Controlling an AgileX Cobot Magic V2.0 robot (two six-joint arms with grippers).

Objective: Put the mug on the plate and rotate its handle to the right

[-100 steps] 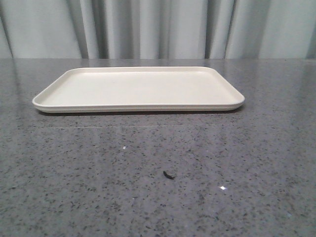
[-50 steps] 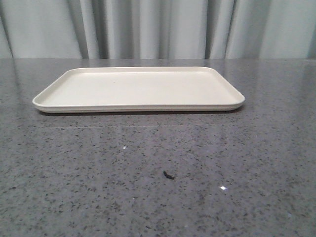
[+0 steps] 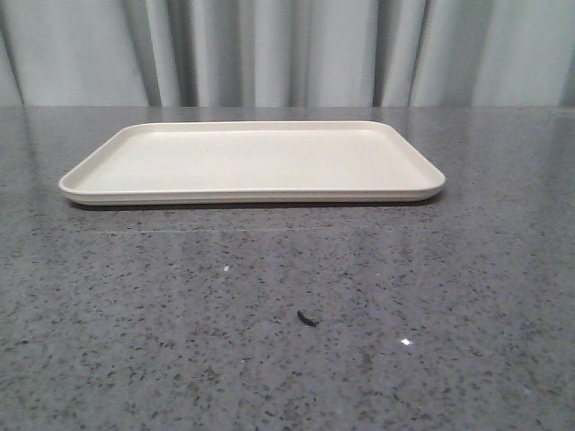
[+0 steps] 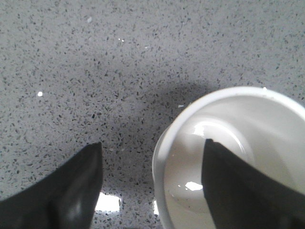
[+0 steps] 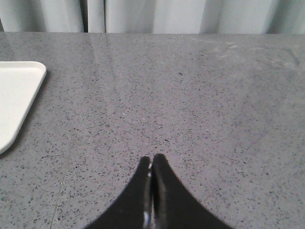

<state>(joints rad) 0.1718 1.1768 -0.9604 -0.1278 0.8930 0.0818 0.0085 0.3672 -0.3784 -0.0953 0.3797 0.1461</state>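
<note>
Right at the left end effector, the fingers are spread wide, and the mug is straddled at its wall: one finger is seen over the mug's open mouth, the other outside it over the grey speckled surface. The near side of the white rim sits in the gap, so the left arm is judged to be the one committed to the pick, with the mug straight below it. The mug stands upright, its mouth open toward the wrist camera. The handle is not seen here, so its heading cannot be told.

The right end effector is pressed together on nothing, hovering above bare surface, with only a rounded corner of the plate caught at the view's edge.

Farther out, in the front view, the plate lies flat with its long axis across the robot's front. No mug is seen on it, and none near it. A small dark speck lies nearer the robot than the plate.
</note>
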